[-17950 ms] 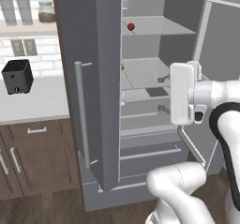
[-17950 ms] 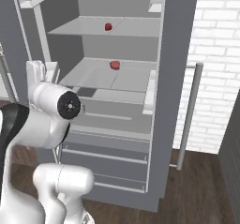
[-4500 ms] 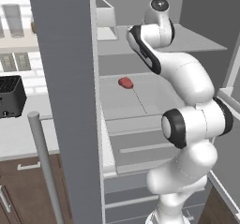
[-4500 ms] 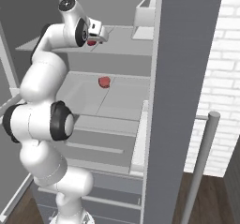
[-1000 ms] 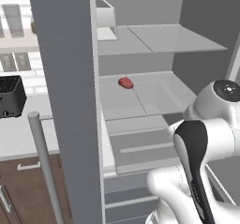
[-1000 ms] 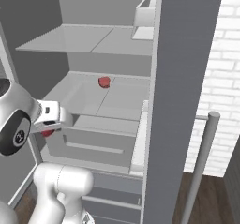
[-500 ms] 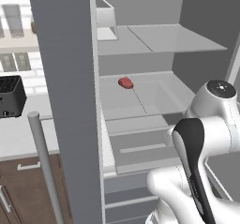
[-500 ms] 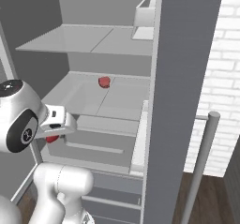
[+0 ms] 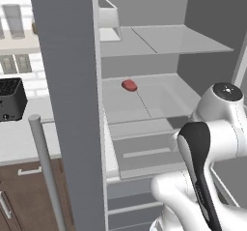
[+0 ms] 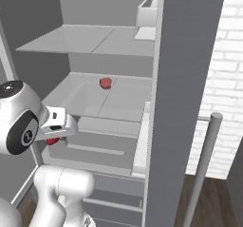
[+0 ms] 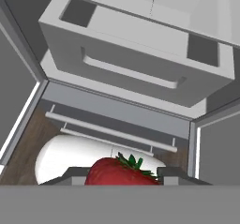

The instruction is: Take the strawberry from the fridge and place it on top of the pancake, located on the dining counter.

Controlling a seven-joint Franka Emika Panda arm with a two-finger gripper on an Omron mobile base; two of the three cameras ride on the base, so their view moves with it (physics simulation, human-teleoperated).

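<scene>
A red strawberry (image 11: pixel 123 173) with green leaves sits between my gripper's (image 11: pixel 123 177) two fingertips, which are shut on it. In the right base view the gripper (image 10: pixel 54 135) hangs low in front of the open fridge (image 10: pixel 185 55), with a bit of the strawberry (image 10: pixel 52 141) showing under the hand. My hand points down at the fridge's pulled-out drawer (image 11: pixel 136 63) and the floor. Another small red item (image 9: pixel 129 85) lies on the middle shelf (image 10: pixel 105 82). The pancake and the dining counter are out of view.
The open fridge doors (image 9: pixel 67 80) with long bar handles (image 9: pixel 46 172) stand close on both sides. White bins sit on the inside of the doors. A black toaster (image 9: pixel 10 99) stands on the wall counter at left.
The gripper has come away from the upper shelf with the strawberry and dropped low in front of the fridge. Over the last second the arm has stayed still; the grip is unchanged.
</scene>
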